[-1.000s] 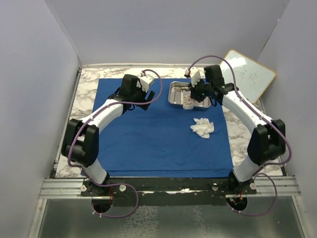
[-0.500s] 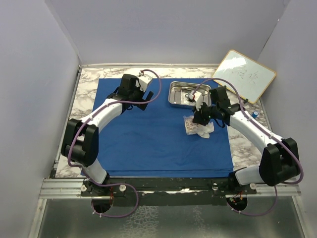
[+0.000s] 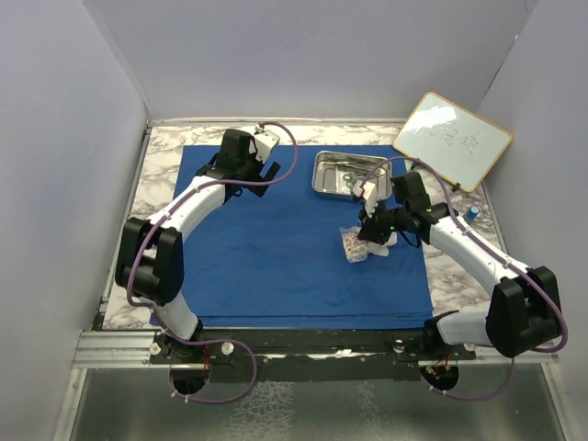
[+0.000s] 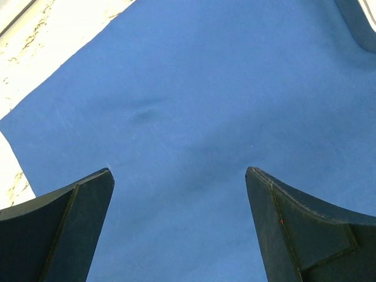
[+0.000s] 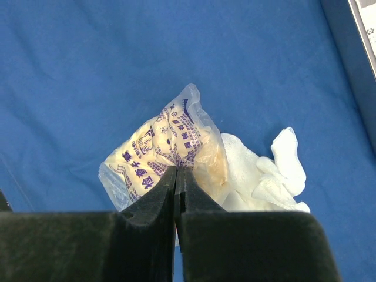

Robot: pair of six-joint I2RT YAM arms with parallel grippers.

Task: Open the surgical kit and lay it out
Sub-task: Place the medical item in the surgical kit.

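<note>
The royal-blue cloth wrap (image 3: 285, 239) lies spread flat over the table. At its far right stands the steel tray (image 3: 323, 174), with small steel instruments inside. My right gripper (image 5: 177, 170) is shut on the edge of a clear packet (image 5: 158, 150) with purple print, held low over the cloth beside the white gauze (image 5: 264, 176). From above, that packet (image 3: 352, 244) hangs just left of the gauze (image 3: 386, 241). My left gripper (image 4: 179, 176) is open over bare blue cloth (image 4: 194, 111) near the far left corner, nothing between its fingers.
A wood-framed whiteboard (image 3: 452, 140) leans at the far right corner. Marble tabletop (image 3: 165, 152) shows around the cloth, and the cloth's edge (image 4: 35, 88) runs close to my left gripper. Grey walls enclose three sides.
My right gripper carried the packet out of the tray toward me and set it low beside the gauze. My left gripper opened wide and shifted slightly toward the far left.
</note>
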